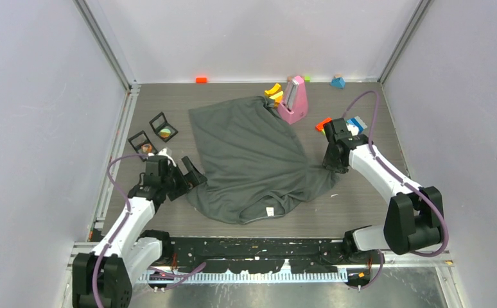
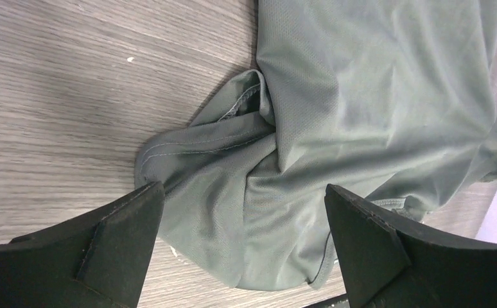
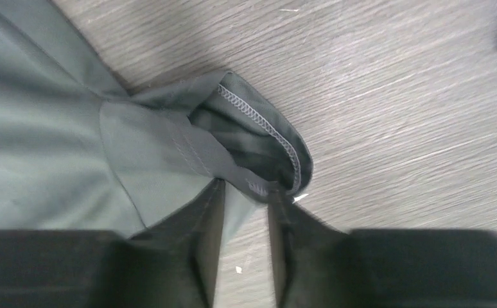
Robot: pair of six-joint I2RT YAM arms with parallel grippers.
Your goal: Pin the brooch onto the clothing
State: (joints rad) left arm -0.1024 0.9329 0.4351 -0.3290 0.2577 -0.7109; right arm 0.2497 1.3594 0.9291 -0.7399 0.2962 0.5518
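Our L arm point(image 1: 127, 221) reaches fwd from its base, elbow low, wrist angled inward to the right. L gripper point(image 1: 191, 176) hangs w/ jaws spread wide, nothing between its fingers point(image 2: 124, 244). Our R arm point(image 1: 387, 173) folds up at the elbow, then stretches fwd and inward to the left, wrist tipped down. R gripper point(image 3: 246, 189) is nearly closed, tips pinching a sleeve hem of the clothing point(image 3: 40, 128).
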